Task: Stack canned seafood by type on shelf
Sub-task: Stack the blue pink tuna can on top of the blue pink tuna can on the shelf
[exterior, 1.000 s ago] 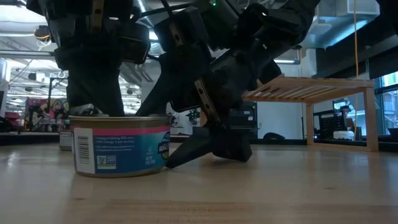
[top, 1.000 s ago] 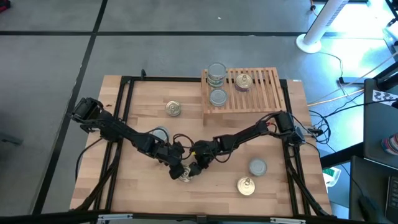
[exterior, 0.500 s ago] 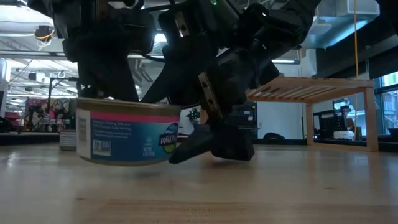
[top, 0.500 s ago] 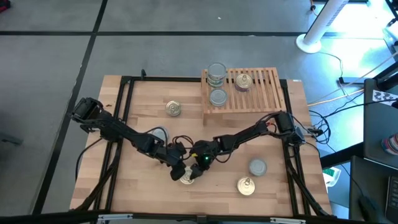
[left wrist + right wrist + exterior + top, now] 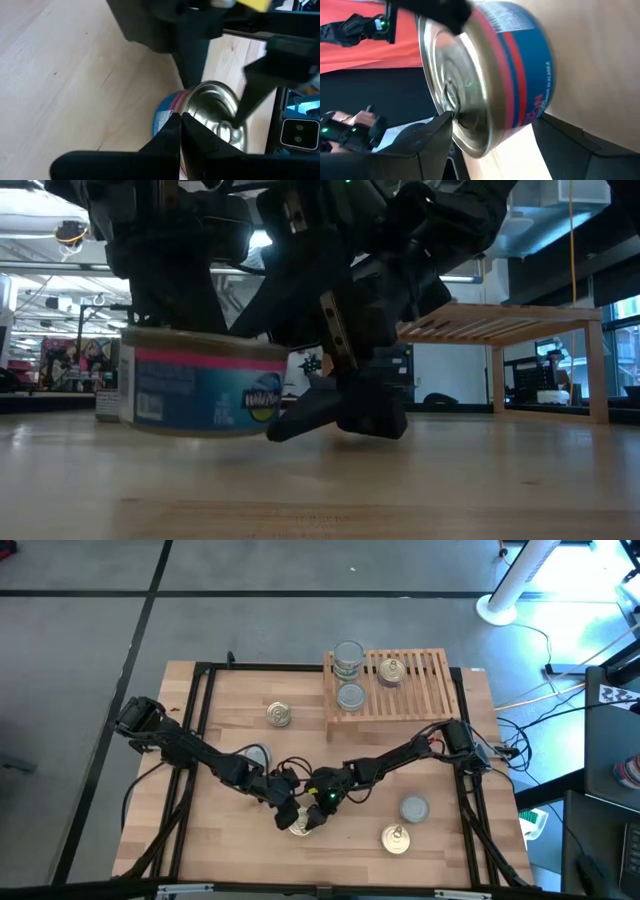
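A light plank table (image 5: 220,840) stood on a grey floor, with a slatted wooden shelf (image 5: 420,690) at its far edge and a bright hall of lights behind it in the low view. Near the front middle of the table both arms met over one blue-and-pink-labelled can (image 5: 200,385). The right gripper (image 5: 313,818) had its fingers spread wide around that can, one finger on each side of it in the right wrist view (image 5: 485,75), and the can hung a little tilted just clear of the wood. The left gripper (image 5: 287,815) had its fingers pressed together, their tips against the can's gold pull-ring top (image 5: 212,107). Whether the left fingers pinched the ring itself could not be made out. From above, the two grippers covered most of the can. The label showed white lettering and a panel of small print, too blurred to read. On the shelf stood a two-high stack of silver-topped cans (image 5: 348,658), a single silver-topped can (image 5: 351,696) and a gold-topped can (image 5: 390,671). Loose on the table lay gold-topped cans (image 5: 279,715) and (image 5: 396,839), a silver-topped can (image 5: 414,808), and another can (image 5: 258,755) half hidden under the left arm.
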Action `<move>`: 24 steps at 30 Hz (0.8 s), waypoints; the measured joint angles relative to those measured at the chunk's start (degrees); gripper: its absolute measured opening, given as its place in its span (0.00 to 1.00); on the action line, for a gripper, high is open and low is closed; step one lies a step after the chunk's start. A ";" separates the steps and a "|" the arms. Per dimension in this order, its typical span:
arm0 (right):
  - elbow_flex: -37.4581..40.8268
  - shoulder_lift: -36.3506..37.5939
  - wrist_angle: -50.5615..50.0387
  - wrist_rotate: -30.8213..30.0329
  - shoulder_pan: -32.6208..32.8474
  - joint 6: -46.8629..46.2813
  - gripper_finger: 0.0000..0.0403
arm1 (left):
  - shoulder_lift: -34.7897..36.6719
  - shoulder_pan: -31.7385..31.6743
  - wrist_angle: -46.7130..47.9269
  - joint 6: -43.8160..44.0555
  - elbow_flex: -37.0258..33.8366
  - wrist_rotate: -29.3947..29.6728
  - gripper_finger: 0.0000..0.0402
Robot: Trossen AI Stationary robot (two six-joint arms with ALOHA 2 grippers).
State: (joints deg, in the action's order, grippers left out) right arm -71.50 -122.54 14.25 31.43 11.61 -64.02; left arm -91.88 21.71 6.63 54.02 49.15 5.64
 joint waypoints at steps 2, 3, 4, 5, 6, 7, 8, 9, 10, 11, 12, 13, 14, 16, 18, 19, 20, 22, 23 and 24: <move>-0.05 0.00 -0.62 -0.43 -0.04 0.02 0.67 | -0.02 0.07 0.24 0.09 0.00 0.09 0.00; -0.07 0.00 -0.69 -0.49 -0.04 0.02 0.67 | -0.02 0.23 0.38 0.13 0.00 0.10 0.00; -0.07 0.00 -0.76 -0.56 -0.04 0.00 0.67 | -0.02 0.40 0.38 0.13 0.00 0.18 0.00; -0.07 0.00 -0.80 -0.58 -0.04 -0.01 0.67 | -0.02 0.42 0.39 0.13 0.00 0.31 0.00; -0.07 0.00 -0.84 -0.58 -0.04 -0.01 0.67 | -0.02 0.44 0.39 0.13 0.00 0.32 0.00; -0.09 0.02 -1.02 -0.64 -0.04 -0.01 0.67 | -0.02 0.50 0.40 0.13 0.00 0.32 0.00; -0.13 0.02 -1.42 -0.82 -0.04 -0.01 0.67 | -0.05 0.57 0.45 0.11 0.00 0.35 0.00; -0.17 0.03 -1.90 -0.98 -0.05 -0.01 0.67 | -0.07 0.67 0.59 -0.01 0.00 0.39 0.00; -0.17 0.06 -2.36 -1.37 -0.06 0.01 0.67 | -0.09 0.68 0.82 -0.20 0.00 0.39 0.00; -0.17 0.09 -2.85 -1.76 -0.06 0.05 0.67 | -0.09 0.76 1.12 -0.22 0.00 0.41 0.00; -0.17 0.09 -3.18 -2.08 -0.06 0.25 0.67 | -0.09 0.84 1.59 -0.22 0.00 0.47 0.00; -0.17 0.13 -3.40 -2.59 -0.06 0.92 0.67 | -0.09 0.97 1.90 -0.25 0.00 0.61 0.00; -0.18 0.15 -3.42 -2.86 -0.06 1.71 0.67 | -0.11 1.17 1.95 -0.38 0.00 0.97 0.00; -0.20 0.15 -3.42 -2.96 -0.13 2.94 0.67 | -0.11 1.53 1.90 -0.83 0.01 1.21 0.00; -0.20 0.15 -3.42 -3.06 -0.13 3.12 0.67 | -0.11 1.82 1.91 -1.13 0.02 1.37 0.00; -0.20 0.15 -3.40 -3.23 -0.13 3.64 0.67 | -0.11 1.93 1.90 -1.24 0.02 1.55 0.00; -0.20 0.15 -3.40 -3.33 -0.13 4.50 0.67 | -0.11 1.96 1.86 -1.26 0.02 1.84 0.00; -0.20 0.17 -3.41 -3.38 -0.13 6.17 0.67 | -0.11 2.03 1.79 -1.50 0.02 2.28 0.00; -0.20 0.17 -3.40 -3.38 -0.15 6.75 0.67 | -0.11 2.03 1.76 -1.69 0.02 2.42 0.00; -0.20 0.17 -3.41 -3.40 -0.15 7.35 0.67 | -0.11 2.03 1.73 -1.73 0.02 2.44 0.00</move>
State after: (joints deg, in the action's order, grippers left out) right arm -71.70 -122.37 10.84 28.03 11.46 -56.67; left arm -91.98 23.75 8.36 52.29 49.17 8.08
